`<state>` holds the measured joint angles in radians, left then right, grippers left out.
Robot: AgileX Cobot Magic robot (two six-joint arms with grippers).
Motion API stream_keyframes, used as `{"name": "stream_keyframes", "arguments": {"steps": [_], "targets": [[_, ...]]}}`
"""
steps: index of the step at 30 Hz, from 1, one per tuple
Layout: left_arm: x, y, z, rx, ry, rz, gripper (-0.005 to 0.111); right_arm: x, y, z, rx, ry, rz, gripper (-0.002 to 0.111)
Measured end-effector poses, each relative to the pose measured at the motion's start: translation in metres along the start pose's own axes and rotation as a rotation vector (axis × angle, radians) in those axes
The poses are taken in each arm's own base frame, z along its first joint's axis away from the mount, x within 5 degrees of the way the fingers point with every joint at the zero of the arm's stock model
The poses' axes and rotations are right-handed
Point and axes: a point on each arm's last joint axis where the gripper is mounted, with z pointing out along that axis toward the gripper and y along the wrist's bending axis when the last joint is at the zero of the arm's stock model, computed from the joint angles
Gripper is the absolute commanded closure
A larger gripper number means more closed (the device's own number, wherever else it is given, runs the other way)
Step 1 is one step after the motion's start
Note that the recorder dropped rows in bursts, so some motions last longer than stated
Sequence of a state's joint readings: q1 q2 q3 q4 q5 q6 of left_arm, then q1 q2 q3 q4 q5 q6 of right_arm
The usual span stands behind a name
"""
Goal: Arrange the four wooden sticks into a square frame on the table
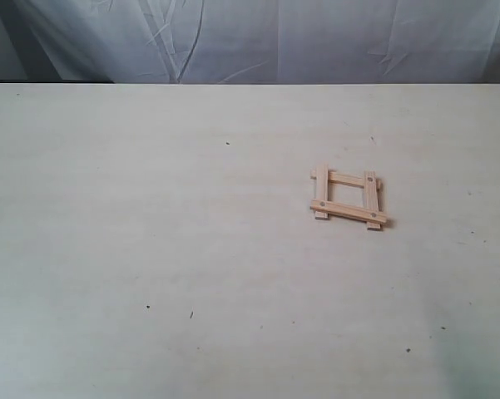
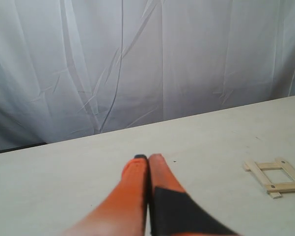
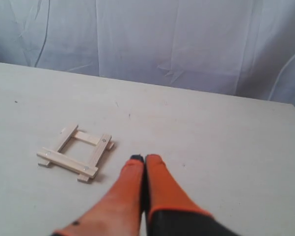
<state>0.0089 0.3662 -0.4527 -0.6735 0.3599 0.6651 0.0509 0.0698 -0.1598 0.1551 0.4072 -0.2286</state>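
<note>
- Left claw [image 2: 147, 158] pressed closed, holding nothing; right claw [image 3: 144, 158] the same.
- We have four wooden sticks [image 1: 349, 212] overlapped as a square on the bench [image 1: 150, 233].

The four wooden sticks [image 3: 76, 156] are short flat slats of pale tan wood, laid flat as a small closed square frame; the slat nearest the right gripper [image 3: 145, 158] lies across the ends of the two side slats, with small dark dots at its corners; the frame rests on the table [image 1: 150, 249], pale cream with tiny specks, near that gripper's tips, ahead and to one side, not touching; it lies well apart from the left gripper [image 2: 147, 158], on the right arm's side.
</note>
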Motion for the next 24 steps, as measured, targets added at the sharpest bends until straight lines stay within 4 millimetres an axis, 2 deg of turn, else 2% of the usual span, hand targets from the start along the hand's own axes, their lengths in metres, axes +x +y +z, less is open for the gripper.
{"name": "stream_keyframes", "arguments": {"steps": [3, 9, 24], "targets": [[0.0, 0.0, 0.0, 0.0, 0.0, 0.0, 0.107, 0.018, 0.002, 0.0, -0.005, 0.019, 0.0, 0.107], [0.0, 0.0, 0.0, 0.0, 0.0, 0.0, 0.107, 0.037, 0.003, 0.007, -0.007, 0.074, 0.008, 0.107], [0.0, -0.004, 0.0, 0.044, 0.002, 0.016, 0.107, 0.038, 0.003, 0.007, -0.003, 0.068, 0.007, 0.107]]}}
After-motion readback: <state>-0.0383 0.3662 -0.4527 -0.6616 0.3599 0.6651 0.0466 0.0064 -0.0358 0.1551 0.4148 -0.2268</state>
